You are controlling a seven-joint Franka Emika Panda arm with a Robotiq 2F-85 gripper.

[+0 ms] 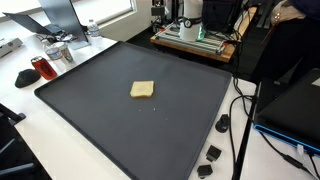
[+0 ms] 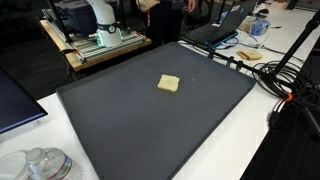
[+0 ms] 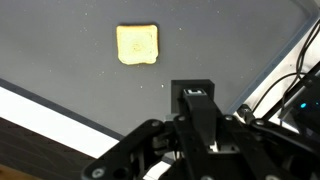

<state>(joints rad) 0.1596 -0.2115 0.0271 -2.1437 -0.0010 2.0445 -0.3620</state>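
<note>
Since our end effector (image 3: pixel 195 92) is pinched on something else at the bottom of the wrist view, the bread slice (image 3: pixel 137 44) lies free mid black mat (image 1: pixel 100 120), upper centre. We'd guess it's light, squishy and crumbly, so pinch opposite edges gently.

Large dark grey rubber mat (image 1: pixel 90 115) fills the centre. Dark red cylindrical cup (image 1: pixel 40 68) sits at 10 o'clock, small black plastic knobs (image 1: pixel 213 153) at 4 o'clock, black cables (image 1: pixel 242 105) at 3 o'clock.
</note>
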